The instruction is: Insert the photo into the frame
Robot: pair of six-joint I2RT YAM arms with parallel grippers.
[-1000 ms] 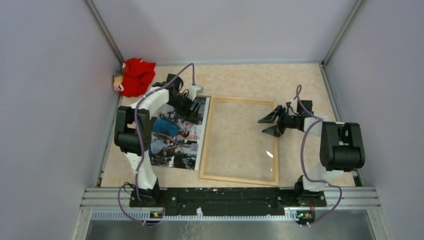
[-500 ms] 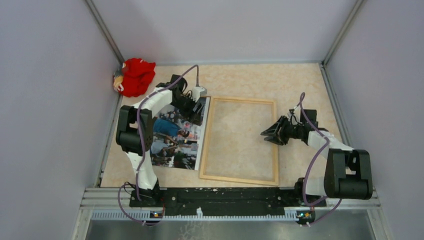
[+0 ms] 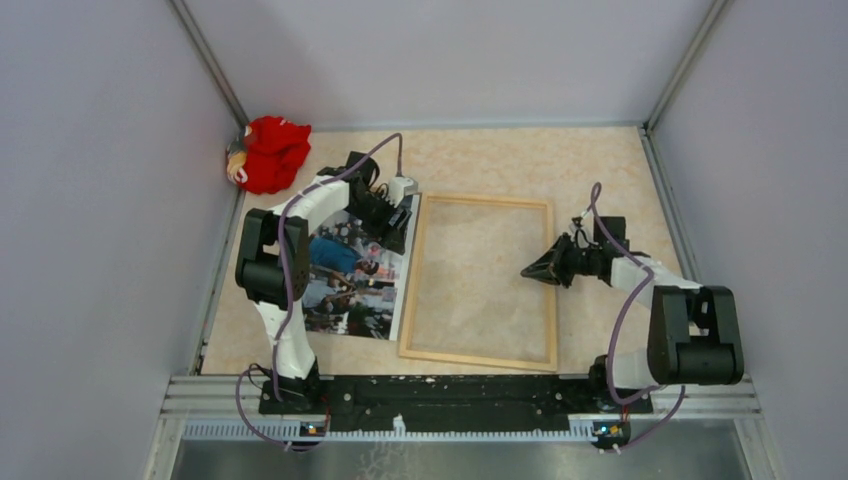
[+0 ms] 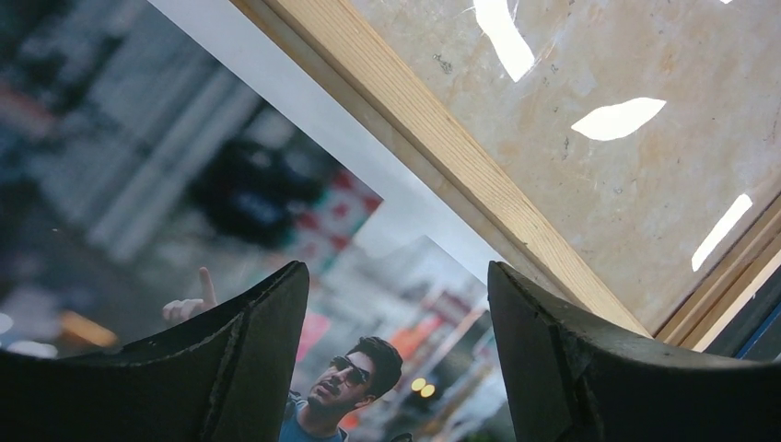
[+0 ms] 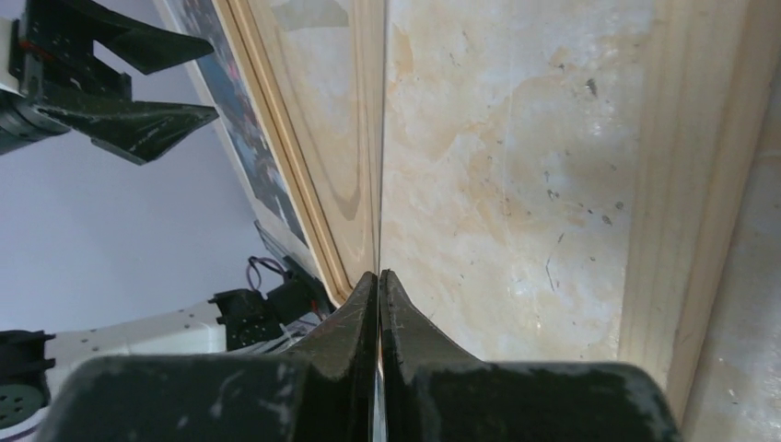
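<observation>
The photo (image 3: 350, 280) lies face up on the table, left of the frame (image 3: 412, 290), its right edge against the light-wood left rail (image 4: 460, 175). My left gripper (image 3: 398, 222) hovers open just over the photo's far right corner (image 4: 368, 359), both fingers apart above the print. My right gripper (image 3: 528, 270) reaches in over the frame's right side and is shut (image 5: 378, 274) on a thin clear sheet seen edge-on, the frame's pane. The right rail (image 5: 700, 184) runs beside it. In the right wrist view the open left gripper (image 5: 218, 78) shows beyond the photo (image 5: 249, 129).
A red cloth toy (image 3: 270, 152) sits in the far left corner against the wall. Grey walls close in the table on three sides. The metal mounting rail (image 3: 450, 390) with both arm bases runs along the near edge.
My right gripper has closed from wide open to shut and has shifted slightly nearer over the frame's right side. The left gripper has barely moved over the photo's far right corner, staying open.
</observation>
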